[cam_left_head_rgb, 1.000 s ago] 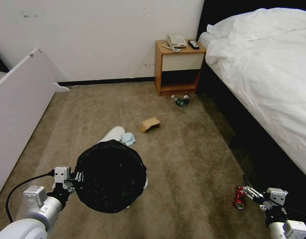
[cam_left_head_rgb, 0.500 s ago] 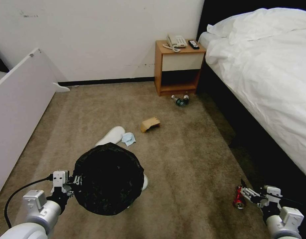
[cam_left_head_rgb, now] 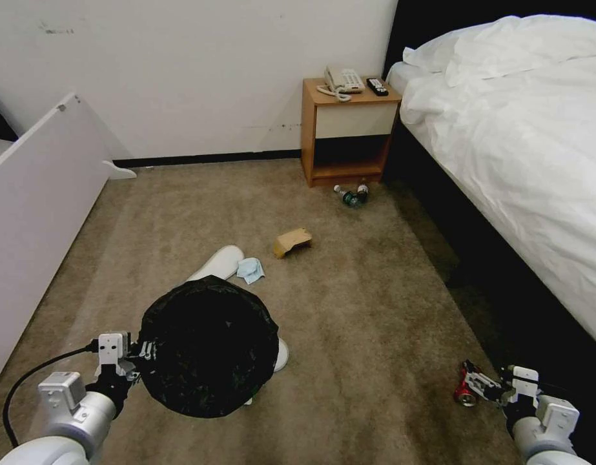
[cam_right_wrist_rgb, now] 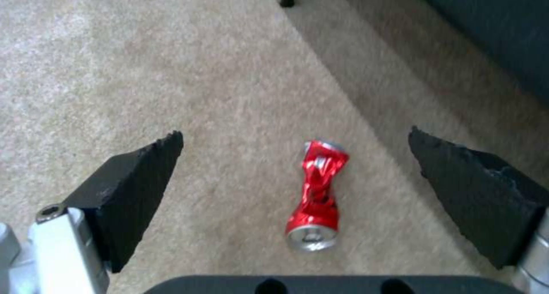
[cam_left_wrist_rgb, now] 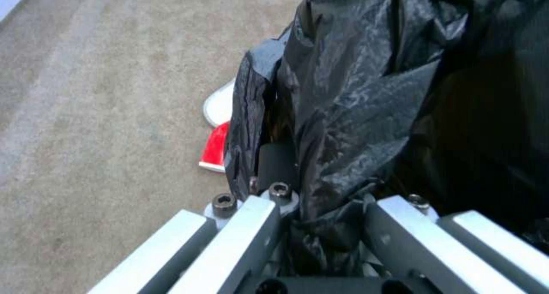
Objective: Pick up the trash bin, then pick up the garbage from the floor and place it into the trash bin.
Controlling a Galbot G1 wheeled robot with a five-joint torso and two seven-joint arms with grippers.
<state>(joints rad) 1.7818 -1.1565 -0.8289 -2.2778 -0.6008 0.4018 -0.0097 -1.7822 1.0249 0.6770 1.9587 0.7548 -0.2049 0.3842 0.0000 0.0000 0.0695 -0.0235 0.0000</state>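
**Bin in hand, crushed can next**

Our left gripper [cam_left_head_rgb: 144, 352] is clamped on the rim of the bin [cam_left_head_rgb: 207, 345], pinching the black liner [cam_left_wrist_rgb: 354, 114] together with the edge; we hold the bin above the carpet [cam_left_head_rgb: 349, 310] with its mouth facing up. The liner is thin and slick, so we judge the rim itself carries the load, and the bin looks light.

Our right gripper [cam_right_wrist_rgb: 297, 191] hangs low over a crushed red can [cam_right_wrist_rgb: 316, 199] lying near the bed's edge, fingers spread wide with nothing between them. The can looks light, dented and stiff enough to pinch; we would take it across its narrow crumpled waist, where the folds give grip.

A slipper [cam_left_head_rgb: 217, 263], blue cloth [cam_left_head_rgb: 250, 270], cardboard [cam_left_head_rgb: 292, 241] and bottles [cam_left_head_rgb: 351, 195] lie farther off on the carpet.
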